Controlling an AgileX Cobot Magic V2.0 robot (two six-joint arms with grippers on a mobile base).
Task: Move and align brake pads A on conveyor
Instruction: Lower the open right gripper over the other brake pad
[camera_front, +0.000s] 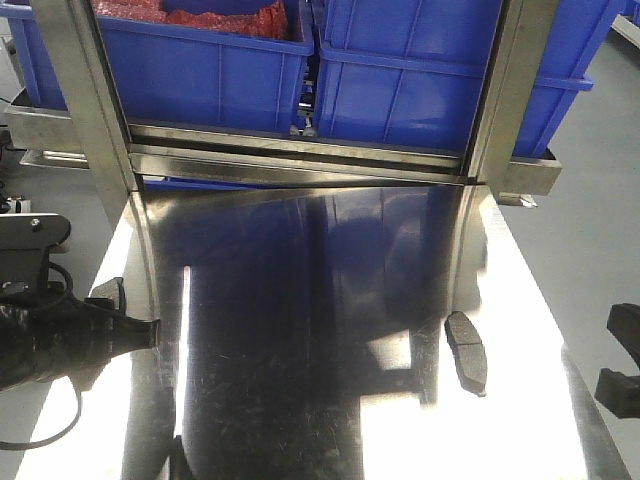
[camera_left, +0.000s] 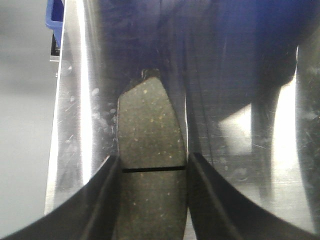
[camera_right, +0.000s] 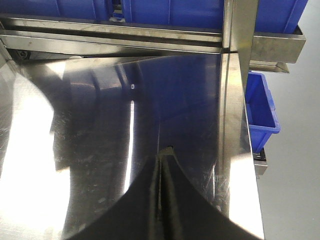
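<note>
One brake pad (camera_left: 150, 130), grey-brown with a thin groove across it, lies lengthwise between the black fingers (camera_left: 102, 200) of my left gripper (camera_left: 154, 172). Both fingers press against its long sides near the groove, close to the left edge of the shiny steel conveyor (camera_left: 225, 75). Another brake pad (camera_front: 466, 350) lies loose on the steel at the right in the front view. My right gripper (camera_right: 165, 152) hovers over the right part of the steel with its fingers pressed together and nothing between them. The conveyor is in view.
Blue bins (camera_front: 400, 80) stand behind a steel rail (camera_front: 300, 160) at the back, between two steel posts (camera_front: 85, 90). A small blue bin (camera_right: 262, 110) hangs beyond the conveyor's right edge. My left arm (camera_front: 60, 340) and part of my right arm (camera_front: 622, 385) reach in from the sides.
</note>
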